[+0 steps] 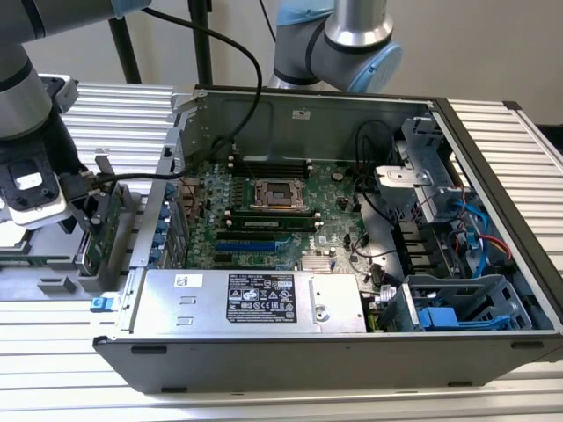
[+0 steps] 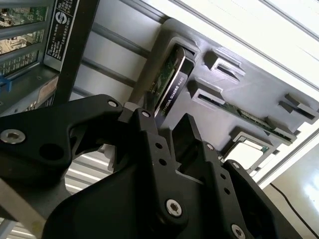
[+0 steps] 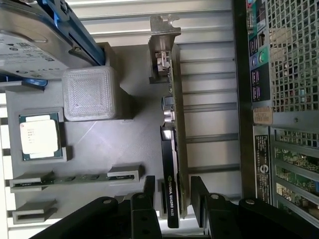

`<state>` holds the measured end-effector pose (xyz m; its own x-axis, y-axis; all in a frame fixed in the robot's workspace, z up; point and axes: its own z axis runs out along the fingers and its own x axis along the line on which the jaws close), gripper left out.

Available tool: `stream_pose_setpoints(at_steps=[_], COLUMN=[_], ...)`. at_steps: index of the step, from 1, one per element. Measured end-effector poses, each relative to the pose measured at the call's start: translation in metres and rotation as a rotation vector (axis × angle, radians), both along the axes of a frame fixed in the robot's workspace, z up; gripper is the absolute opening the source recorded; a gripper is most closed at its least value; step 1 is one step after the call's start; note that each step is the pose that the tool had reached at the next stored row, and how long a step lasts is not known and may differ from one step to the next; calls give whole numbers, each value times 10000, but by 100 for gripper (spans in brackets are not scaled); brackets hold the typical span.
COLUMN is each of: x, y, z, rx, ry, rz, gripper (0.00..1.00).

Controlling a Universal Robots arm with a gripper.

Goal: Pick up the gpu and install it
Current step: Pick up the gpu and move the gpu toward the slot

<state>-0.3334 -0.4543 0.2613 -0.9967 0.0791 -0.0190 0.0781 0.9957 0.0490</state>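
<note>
The gpu [image 3: 174,124] stands on edge in a slot of the grey holder [image 3: 124,144], at nine o'clock from the open case [image 1: 352,360] in the exterior view. My gripper [image 3: 174,193] straddles it, fingers [image 3: 198,189] spread on either flank with a sliver of gap, gripping nothing. I judge the card light, stiff and fragile. It is best pinched across its flat faces, clear of the bracket [image 3: 164,30].

Green gpu [image 3: 170,194] with black shroud, plain grey holder [image 3: 129,149], green motherboard [image 1: 334,189] centre frame, blue bracket [image 1: 457,316] lower right
</note>
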Motion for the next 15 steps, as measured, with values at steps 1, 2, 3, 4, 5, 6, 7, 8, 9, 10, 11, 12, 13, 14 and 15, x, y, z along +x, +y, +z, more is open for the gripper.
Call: stream_pose_setpoints(at_steps=[1, 2, 3, 4, 5, 6, 7, 8, 9, 10, 11, 12, 13, 14, 15], x=[0, 0, 0, 0, 0, 0, 0, 0, 1, 1, 0, 0, 1, 1, 1], y=[0, 0, 0, 0, 0, 0, 0, 0, 0, 1, 0, 0, 0, 0, 0], z=[-7, -15, -21, -28, -34, -41, -47, -53, -59, -65, -67, -70, -73, -76, -79], rx=[0, 0, 0, 0, 0, -1, 0, 0, -1, -1, -2, -3, -2, 0, -1], ry=[0, 0, 0, 1, 1, 1, 0, 0, 0, 1, 2, 3, 2, 1, 1], rz=[0, 0, 0, 4, 10, 20, 30, 41, 53, 65, 73, 78, 84, 89, 93], gripper=[100, 100, 100, 100, 100, 100, 100, 100, 100, 100, 100, 100, 100, 100, 100])
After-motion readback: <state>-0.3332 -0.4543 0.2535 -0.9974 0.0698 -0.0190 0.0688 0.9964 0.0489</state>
